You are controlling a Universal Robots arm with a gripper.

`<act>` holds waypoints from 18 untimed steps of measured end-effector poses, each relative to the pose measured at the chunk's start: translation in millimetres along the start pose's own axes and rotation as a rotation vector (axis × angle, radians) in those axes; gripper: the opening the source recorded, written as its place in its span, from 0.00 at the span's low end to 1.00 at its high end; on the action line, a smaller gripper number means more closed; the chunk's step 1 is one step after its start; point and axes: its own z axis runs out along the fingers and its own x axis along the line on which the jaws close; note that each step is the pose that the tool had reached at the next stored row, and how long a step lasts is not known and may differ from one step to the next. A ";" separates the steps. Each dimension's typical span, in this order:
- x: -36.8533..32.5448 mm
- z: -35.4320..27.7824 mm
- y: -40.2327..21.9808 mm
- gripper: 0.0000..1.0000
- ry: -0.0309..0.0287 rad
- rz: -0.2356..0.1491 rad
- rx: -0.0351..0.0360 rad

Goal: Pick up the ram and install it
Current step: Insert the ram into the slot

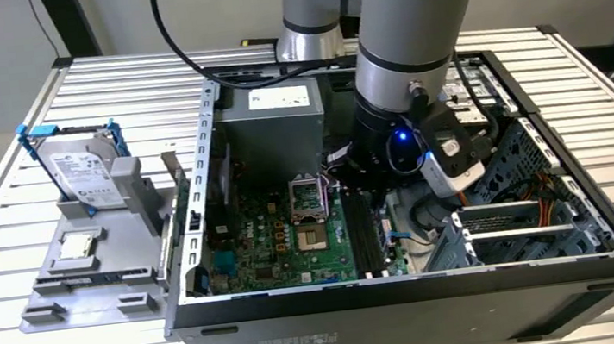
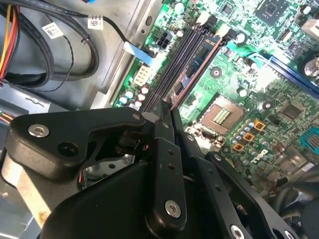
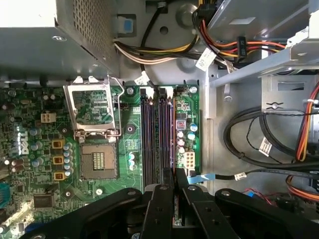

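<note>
**Ram clamped along the memory slots inside the case**

In the second wrist view the ram (image 2: pixel 199 59) is seen as a thin dark stick held on edge. It is laid along the dark memory slots (image 2: pixel 173 64) of the motherboard (image 2: pixel 249 99), beside the open processor socket (image 2: pixel 219 115). Its near part is pinched between the drawn-together fingers of the gripper (image 2: pixel 167 112). Whether the stick is seated in a slot or only poised over one cannot be told.

A risk is judged here. If the stick is pressed while tilted or slightly off the slot line, it could jam or be bent against the slot walls. The coloured cables (image 3: pixel 219 46) near the slots could also be snagged by the wrist.

In the exterior view the arm (image 1: pixel 412 30) is reached steeply down from the upper middle of the frame into the open computer case (image 1: pixel 415 307). Its wrist is bent over the board, toward the exterior view's right.
</note>
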 end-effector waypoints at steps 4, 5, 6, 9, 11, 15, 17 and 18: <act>-0.2 6.3 -0.1 0.00 -0.0001 0.000 -0.0002; -0.5 8.2 -0.2 0.00 -0.0001 0.000 -0.0003; -0.8 10.0 -0.2 0.00 0.0000 0.000 -0.0002; -2.3 13.3 -0.2 0.00 0.0001 0.000 -0.0001; -2.3 13.5 -0.2 0.00 0.0007 0.000 0.0000; -2.3 13.7 -0.2 0.00 0.0007 0.000 -0.0001; -2.3 13.7 -0.2 0.00 0.0006 0.000 -0.0001; -2.3 13.7 -0.2 0.00 0.0007 0.000 0.0000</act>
